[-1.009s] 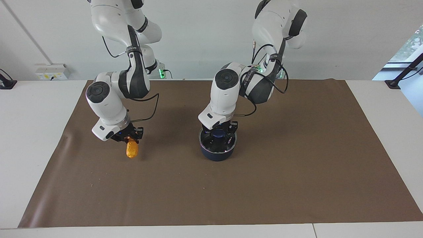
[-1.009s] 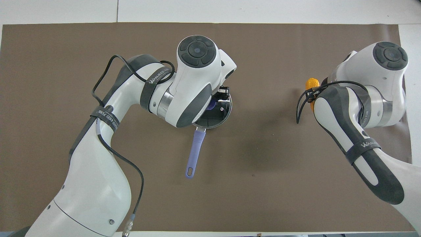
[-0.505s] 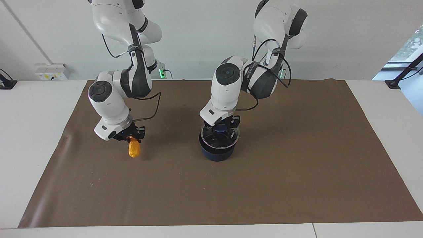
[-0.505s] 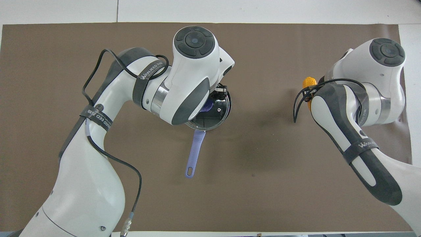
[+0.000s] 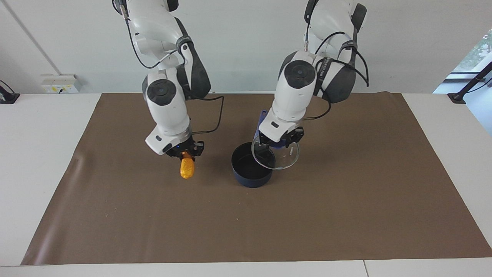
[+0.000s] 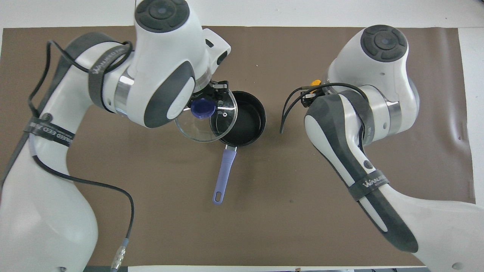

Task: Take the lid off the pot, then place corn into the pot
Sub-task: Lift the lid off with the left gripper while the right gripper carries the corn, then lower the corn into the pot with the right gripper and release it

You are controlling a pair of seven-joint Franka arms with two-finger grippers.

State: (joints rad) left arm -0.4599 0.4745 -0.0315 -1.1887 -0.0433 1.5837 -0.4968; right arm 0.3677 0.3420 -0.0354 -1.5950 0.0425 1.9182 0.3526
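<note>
Near the middle of the frame, the pot [image 5: 250, 169] is sitting uncovered on the brown mat [image 5: 346, 215] that covers the bench [image 5: 38, 154]. Its black inside is showing nothing in it. In the overhead view its long blue-purple handle [image 6: 224, 174] is pointing straight down the frame, toward the robots.

The left gripper [image 5: 279, 143] is gripping the lid [image 5: 277, 156] by its blue-purple knob [image 6: 202, 108]. The lid is hanging tilted in the air, overlapping the pot's rim on the side toward the left arm's end of the bench, so part of the opening is still covered from above.

Left of centre in the facing view, the right gripper [image 5: 186, 154] is clamping the top end of the corn [image 5: 186, 168]. The cob is hanging with its long axis upright, rounded free end pointing down, over bare mat just beside the pot toward the right arm's end. Nothing is standing between the corn and the pot.
</note>
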